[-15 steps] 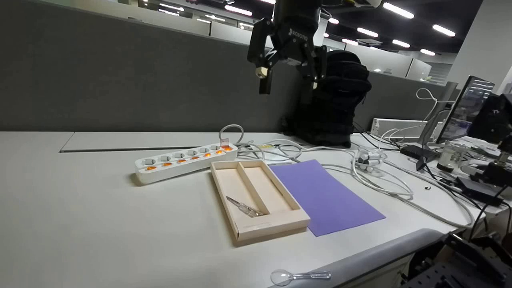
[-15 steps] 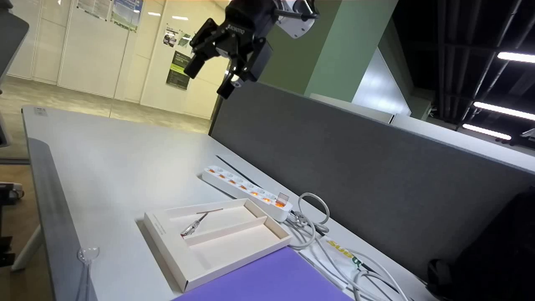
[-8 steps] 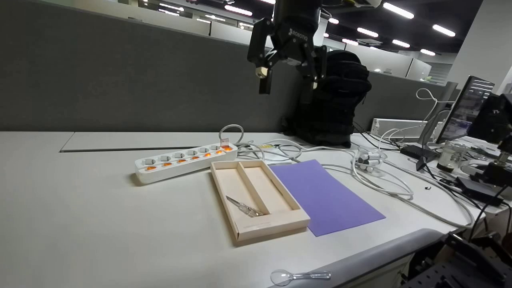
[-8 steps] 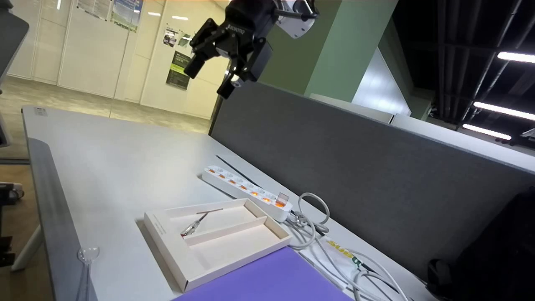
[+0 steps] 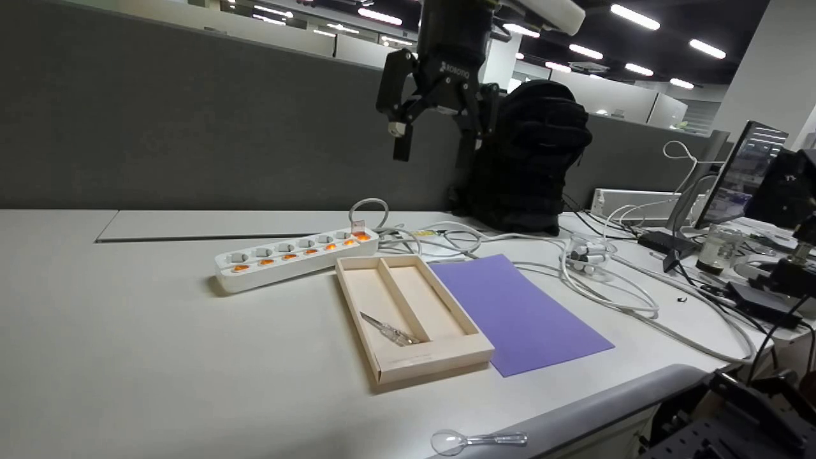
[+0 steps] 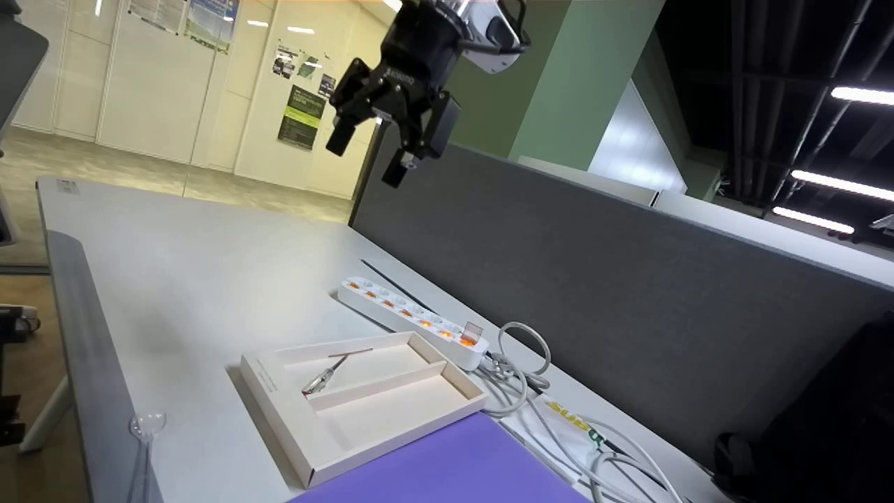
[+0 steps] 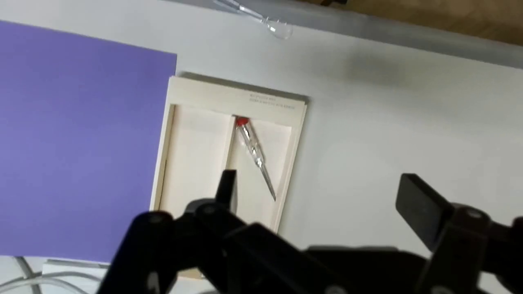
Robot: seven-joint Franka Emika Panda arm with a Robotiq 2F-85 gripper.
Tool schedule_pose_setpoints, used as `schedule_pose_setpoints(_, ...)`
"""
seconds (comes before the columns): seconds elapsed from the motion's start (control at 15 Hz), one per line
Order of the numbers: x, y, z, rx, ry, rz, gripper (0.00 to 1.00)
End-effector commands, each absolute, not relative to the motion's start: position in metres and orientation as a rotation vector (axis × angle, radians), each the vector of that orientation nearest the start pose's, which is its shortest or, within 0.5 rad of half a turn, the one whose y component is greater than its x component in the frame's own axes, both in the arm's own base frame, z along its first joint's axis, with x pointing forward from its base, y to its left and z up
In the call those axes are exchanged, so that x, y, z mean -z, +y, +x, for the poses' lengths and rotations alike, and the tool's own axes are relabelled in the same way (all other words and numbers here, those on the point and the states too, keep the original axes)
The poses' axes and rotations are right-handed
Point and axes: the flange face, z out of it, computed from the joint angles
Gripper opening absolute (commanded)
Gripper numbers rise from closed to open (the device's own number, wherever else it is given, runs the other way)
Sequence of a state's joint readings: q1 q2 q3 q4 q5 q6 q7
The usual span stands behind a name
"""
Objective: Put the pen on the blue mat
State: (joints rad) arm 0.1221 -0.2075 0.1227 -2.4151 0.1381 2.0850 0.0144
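Black, two-fingered and spread wide, the claw point(image 5: 435, 155) hangs well above the flat white worktop point(image 5: 153, 357). Between the worktop's rounded grey edge point(image 5: 612, 407) and its edge along the dark grey partition point(image 5: 223, 127), a slender transparent pen point(image 7: 254, 147) with a red end and grey metal shaft lies slantwise in a pale, rectangular wooden tray point(image 7: 229, 92), in the compartment farther from the thin, rectangular blue-violet mat point(image 5: 523, 312) beside the tray. At the rounded grey edge lies a transparent, round-bowled spoon point(image 5: 481, 440).
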Motion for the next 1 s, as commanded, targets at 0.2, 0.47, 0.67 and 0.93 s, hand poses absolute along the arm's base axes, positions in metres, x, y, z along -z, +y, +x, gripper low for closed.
schedule_pose_setpoints(0.2,-0.331,0.135,0.47,-0.016,-0.433,-3.178,1.0)
schedule_pose_setpoints(0.47,-0.294,0.137,0.479,-0.216,-0.8,-3.216,1.0)
schedule_pose_setpoints(0.67,-0.287,0.134,0.474,-0.206,-0.782,-3.226,1.0)
schedule_pose_setpoints(0.93,-0.278,0.138,0.482,-0.195,-0.858,-3.221,1.0)
